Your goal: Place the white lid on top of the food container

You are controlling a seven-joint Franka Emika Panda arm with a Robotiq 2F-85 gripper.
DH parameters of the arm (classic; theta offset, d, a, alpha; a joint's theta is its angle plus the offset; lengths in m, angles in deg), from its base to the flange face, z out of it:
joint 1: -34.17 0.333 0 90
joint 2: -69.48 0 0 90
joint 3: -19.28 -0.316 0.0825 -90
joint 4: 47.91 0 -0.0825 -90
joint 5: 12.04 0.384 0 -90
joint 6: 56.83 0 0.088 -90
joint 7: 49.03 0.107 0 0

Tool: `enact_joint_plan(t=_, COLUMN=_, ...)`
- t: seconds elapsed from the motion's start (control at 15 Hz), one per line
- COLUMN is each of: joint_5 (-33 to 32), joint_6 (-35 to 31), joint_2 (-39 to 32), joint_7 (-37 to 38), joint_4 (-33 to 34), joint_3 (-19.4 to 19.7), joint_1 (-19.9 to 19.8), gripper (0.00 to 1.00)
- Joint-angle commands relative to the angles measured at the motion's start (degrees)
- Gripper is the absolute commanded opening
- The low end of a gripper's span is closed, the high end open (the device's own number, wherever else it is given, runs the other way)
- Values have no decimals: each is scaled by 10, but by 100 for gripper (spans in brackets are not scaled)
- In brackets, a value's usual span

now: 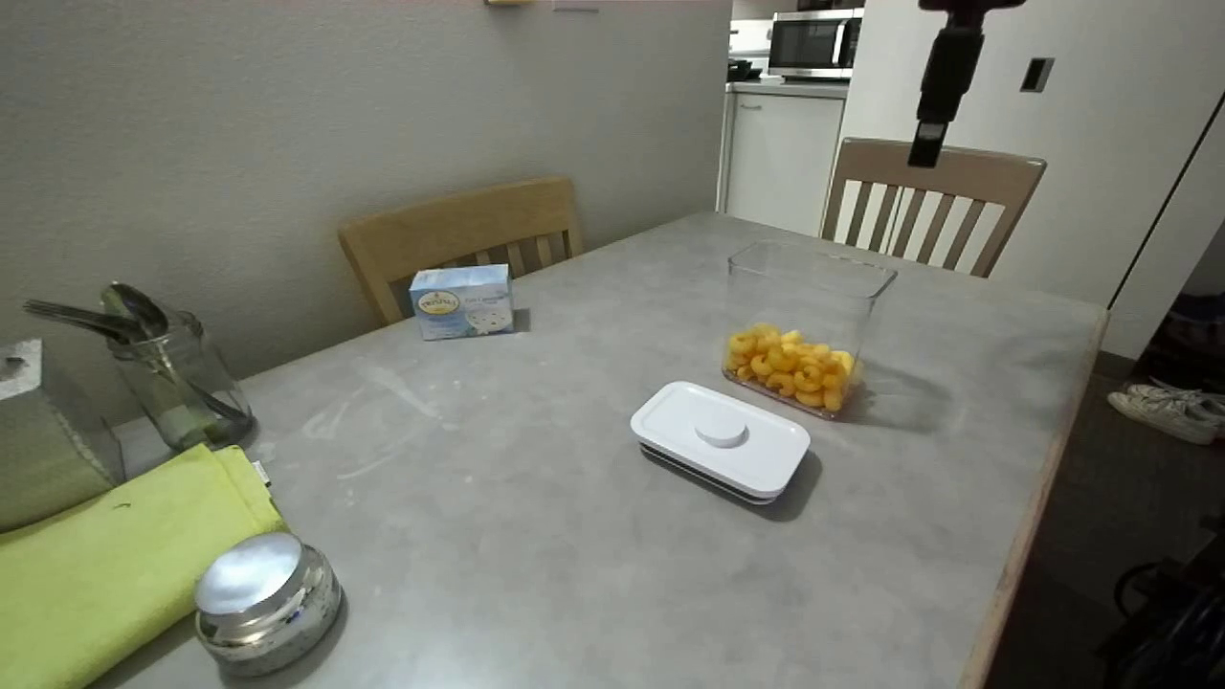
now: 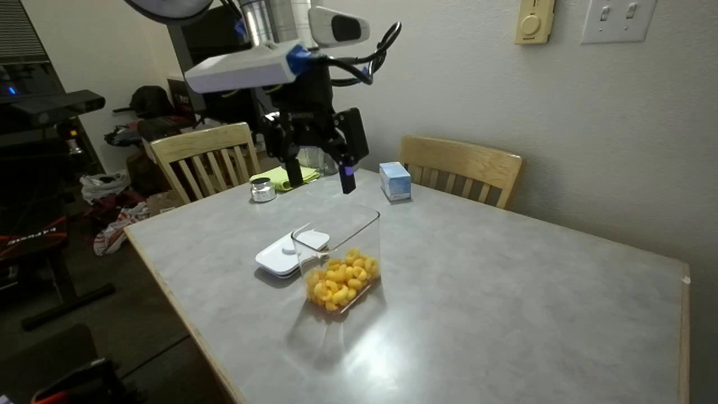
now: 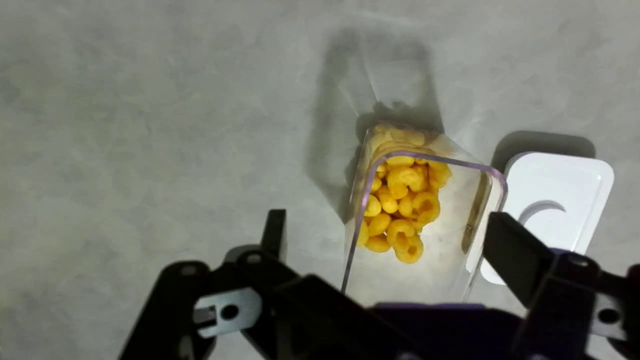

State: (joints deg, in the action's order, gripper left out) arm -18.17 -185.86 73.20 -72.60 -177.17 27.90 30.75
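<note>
White plastic lid lay tab-up on counter, just beside uncovered clear food container. Claw hung above w/ jaws apart, empty. Est. progress was approx. nil; pick-up, transfer & seating remained.

From here I read "TWININGS" on the blue-white box (the smaller print blurs on me); pale lettering on the claw and a black-and-red object is illegible.
</note>
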Motion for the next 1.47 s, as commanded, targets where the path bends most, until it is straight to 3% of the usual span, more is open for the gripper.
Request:
enact_joint_plan(t=0.0, joint_5=11, joint_6=-41, joint_2=-55, joint_7=10, joint_4=24, joint_3=-21, joint_1=3, gripper=100)
enact_joint_plan(t=0.8, joint_5=-18, joint_6=-57, joint_2=-136, joint_7=126, joint_4=88, joint_3=-75, joint_1=33, gripper=100)
enact_joint_plan(t=1.4, joint_5=2, joint_6=-38, joint_2=-177, joint_7=137, joint_4=131, joint_3=-114, joint_1=62, gripper=100)
